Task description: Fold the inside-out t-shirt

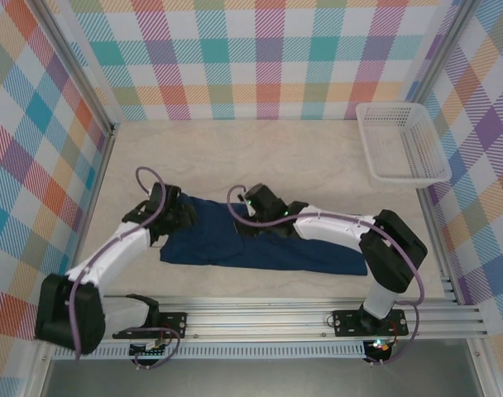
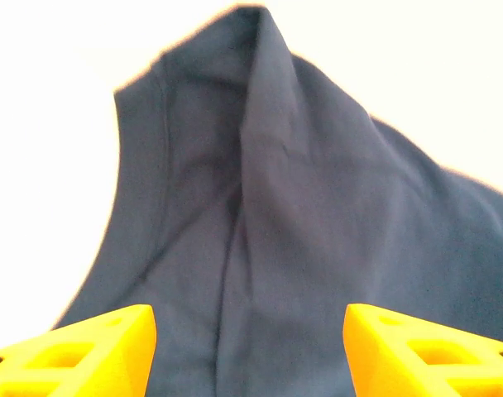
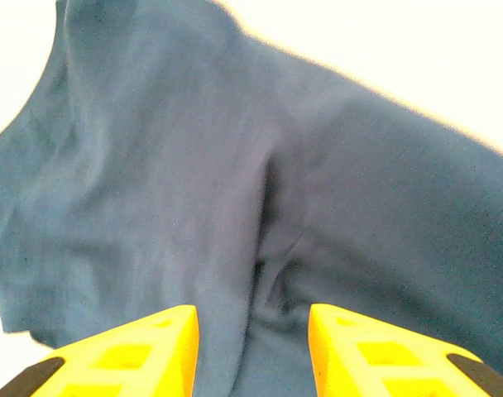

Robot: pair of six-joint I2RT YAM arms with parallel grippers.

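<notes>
The inside-out t-shirt (image 1: 235, 241) is dark navy and lies folded into a long band across the near middle of the table. My left gripper (image 1: 179, 217) sits at its left end, jaws open, with a raised fold of the t-shirt (image 2: 268, 215) below the yellow fingers (image 2: 94, 351). My right gripper (image 1: 250, 217) is over the band's upper edge near the middle. Its yellow fingers (image 3: 144, 351) stand apart over a crease in the t-shirt (image 3: 235, 198), gripping nothing.
A white mesh basket (image 1: 402, 142) stands at the back right. Light wooden tabletop (image 1: 260, 157) stretches behind the shirt. Plaid walls enclose three sides, and a metal rail (image 1: 318, 314) runs along the near edge.
</notes>
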